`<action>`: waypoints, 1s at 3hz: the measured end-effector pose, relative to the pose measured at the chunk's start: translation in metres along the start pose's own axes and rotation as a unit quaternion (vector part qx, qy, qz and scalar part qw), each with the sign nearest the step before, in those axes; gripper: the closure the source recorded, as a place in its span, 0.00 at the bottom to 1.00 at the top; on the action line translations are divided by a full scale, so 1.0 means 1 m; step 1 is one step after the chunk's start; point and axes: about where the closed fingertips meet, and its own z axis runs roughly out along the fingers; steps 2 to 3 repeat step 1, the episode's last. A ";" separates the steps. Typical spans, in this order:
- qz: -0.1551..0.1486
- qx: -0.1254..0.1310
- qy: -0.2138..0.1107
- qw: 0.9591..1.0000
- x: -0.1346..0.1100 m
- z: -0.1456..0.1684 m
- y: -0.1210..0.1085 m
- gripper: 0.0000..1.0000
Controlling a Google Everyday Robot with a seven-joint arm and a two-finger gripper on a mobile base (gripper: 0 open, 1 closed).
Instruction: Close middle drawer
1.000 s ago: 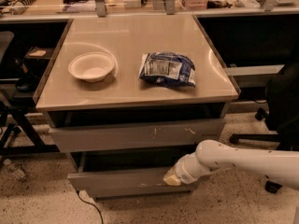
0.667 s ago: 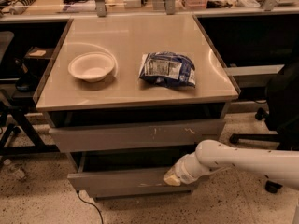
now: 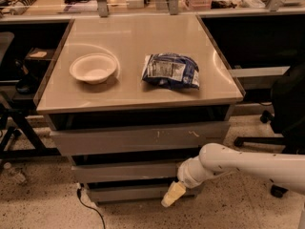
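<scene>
The middle drawer (image 3: 126, 171) is the plain grey front under the taller scratched front (image 3: 138, 138). It sits pushed in, only a little proud of the lowest front (image 3: 128, 192), with a dark gap above it. My gripper (image 3: 172, 194) is on a white arm reaching in from the right. It hangs low at the right end of the drawer fronts, in front of the lowest one and just below the middle drawer's right corner. Its yellowish fingers (image 3: 174, 192) are open and hold nothing.
On the cabinet top (image 3: 95, 97) stand a white bowl (image 3: 93, 68) and a blue-and-white snack bag (image 3: 170, 70). A black office chair (image 3: 286, 109) is at the right and a dark chair base (image 3: 14, 123) at the left. A cable (image 3: 90, 206) lies on the speckled floor.
The middle drawer has slid back into the cabinet from its pulled-out position. My gripper has opened wider and barely moved.
</scene>
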 end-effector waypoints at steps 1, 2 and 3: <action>0.000 0.000 0.000 1.000 0.000 0.000 0.000 0.00; 0.000 0.000 0.000 1.000 0.000 0.000 0.000 0.00; 0.000 0.000 0.000 1.000 0.000 0.000 0.000 0.00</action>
